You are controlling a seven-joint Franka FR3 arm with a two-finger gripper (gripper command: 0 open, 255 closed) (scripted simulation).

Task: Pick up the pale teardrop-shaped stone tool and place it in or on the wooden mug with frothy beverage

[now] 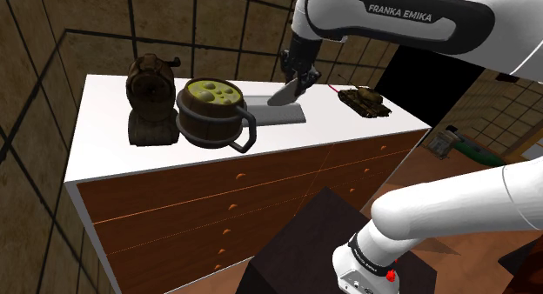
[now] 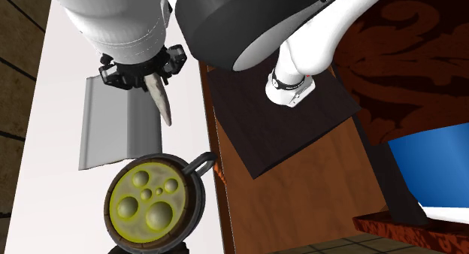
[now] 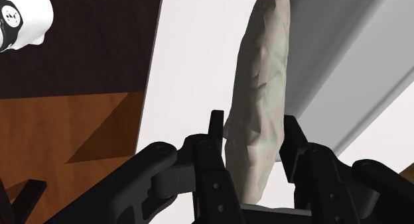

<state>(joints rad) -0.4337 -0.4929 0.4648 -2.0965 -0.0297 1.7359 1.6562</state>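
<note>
Pincer (image 3: 255, 123) pinching pale stone tool (image 3: 262, 83) over grey slab (image 2: 113, 132), nr mug (image 1: 204, 127); arm (image 1: 409, 18) lettering "FRANKA EMIKA".

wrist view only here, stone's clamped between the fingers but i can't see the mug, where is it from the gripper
observer: In the shoulder view the wooden mug stands on the white counter, to that view's left of the gripper and apart from it.
operator: which way is the stone pointing
observer: The stone tool slants down from the gripper, narrow tip toward the mug, over a flat grey slab.
operator: is the mug mouth free
observer: Seen from above in the second exterior view, the mug is filled to its rim with yellow-green bubbly froth.
</note>
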